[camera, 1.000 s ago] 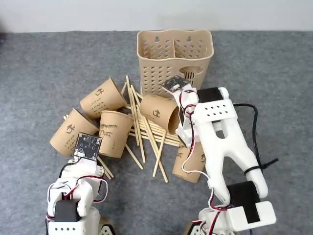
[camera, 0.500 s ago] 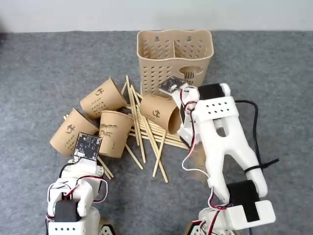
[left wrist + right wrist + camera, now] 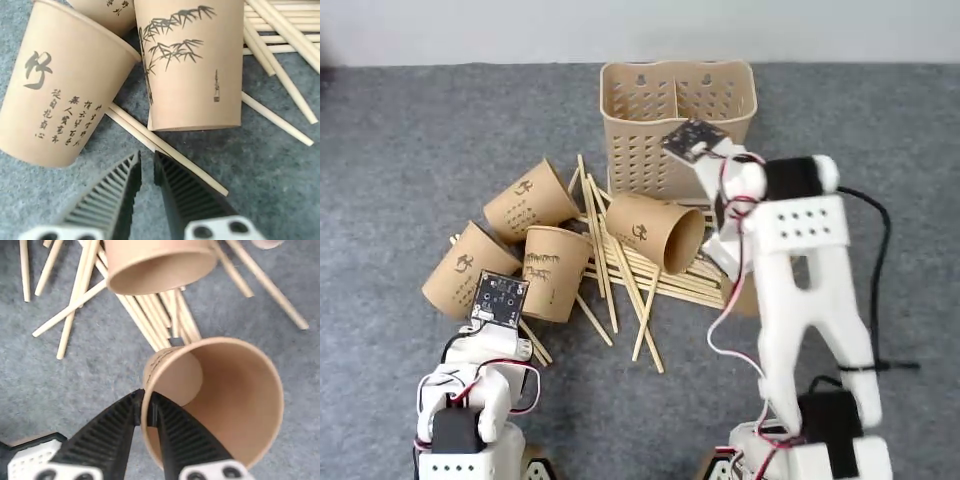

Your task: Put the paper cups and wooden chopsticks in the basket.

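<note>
The beige slotted basket (image 3: 675,110) stands upright at the back of the grey mat. My right gripper (image 3: 146,399) is shut on the rim of a paper cup (image 3: 225,390), held above the chopsticks (image 3: 150,310). In the high view that cup (image 3: 748,296) peeks out beneath the right arm, just in front of the basket. Another cup (image 3: 655,230) lies on its side over the chopstick pile (image 3: 620,270). Three more cups (image 3: 530,198) (image 3: 468,268) (image 3: 555,270) lie to the left. My left gripper (image 3: 146,159) is shut and empty, just short of two cups (image 3: 60,90) (image 3: 192,65) and a chopstick (image 3: 165,150).
Grey carpet-like mat (image 3: 410,140) covers the table, with open room at far left and far right. The right arm's black cable (image 3: 880,250) loops out to the right.
The right arm has lifted its cup off the mat. The left arm has not moved.
</note>
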Motion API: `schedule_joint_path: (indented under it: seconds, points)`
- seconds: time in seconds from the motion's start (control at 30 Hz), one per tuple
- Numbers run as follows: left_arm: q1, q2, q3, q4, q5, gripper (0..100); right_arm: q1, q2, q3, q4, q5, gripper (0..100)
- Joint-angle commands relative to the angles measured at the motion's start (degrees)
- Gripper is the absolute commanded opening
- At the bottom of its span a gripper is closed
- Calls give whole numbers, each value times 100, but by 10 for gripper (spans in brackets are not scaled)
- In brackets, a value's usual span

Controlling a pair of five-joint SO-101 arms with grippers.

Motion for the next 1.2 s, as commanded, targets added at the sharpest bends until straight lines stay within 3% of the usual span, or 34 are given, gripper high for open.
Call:
schedule_joint_path:
  seconds: [0.0,0.2,0.5,0.83,1.17]
  points:
    - [-26,-88,-215,-18,-79,49,312,-708,229,242,229,8]
    - [-26,-88,-215,-18,-79,49,884,-1508,1143,13,633,8]
    - [-35,-88,-215,0,-79,49,2018,-1921,2954,-1947,1099,8]
    - [-35,-88,-207,0,-79,49,2053,-1956,3895,-2519,1064,15]
    - [-35,-88,-207,-9,-79,49,1789,-2870,3341,-1692,123,253]
